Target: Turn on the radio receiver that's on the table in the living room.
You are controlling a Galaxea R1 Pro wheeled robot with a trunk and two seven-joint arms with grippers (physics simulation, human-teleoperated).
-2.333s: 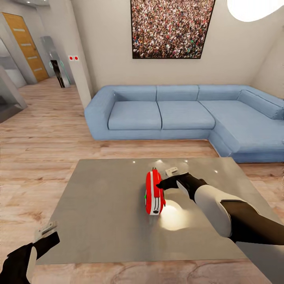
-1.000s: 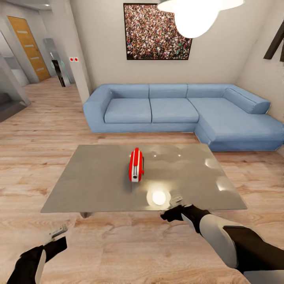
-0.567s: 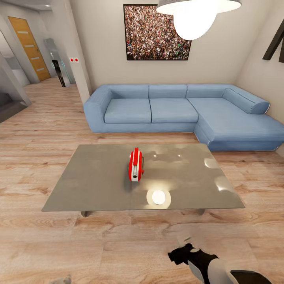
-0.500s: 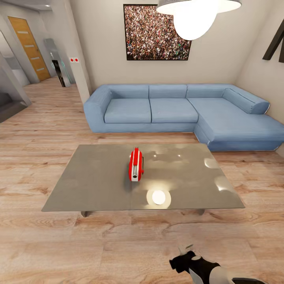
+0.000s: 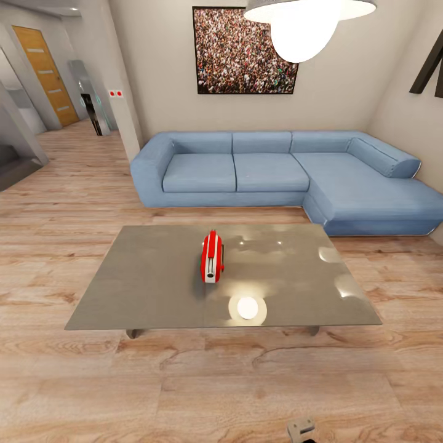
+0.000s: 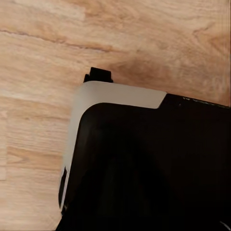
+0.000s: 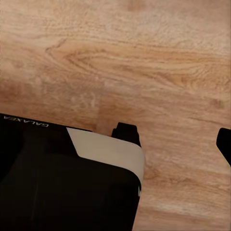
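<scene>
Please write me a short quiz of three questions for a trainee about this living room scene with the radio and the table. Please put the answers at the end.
1. True or false: the radio receiver stands on the table.
2. What lies directly behind the table, against the wall?
A. a wooden bench
B. a blue L-shaped sofa
C. a bookshelf
3. Fill in the missing word: in the head view, the bright round spot on the table top near the radio receiver is the reflection of the pendant ____.

Key:
1. True. It stands upright near the middle of the top.
2. B.
3. lamp.
</scene>
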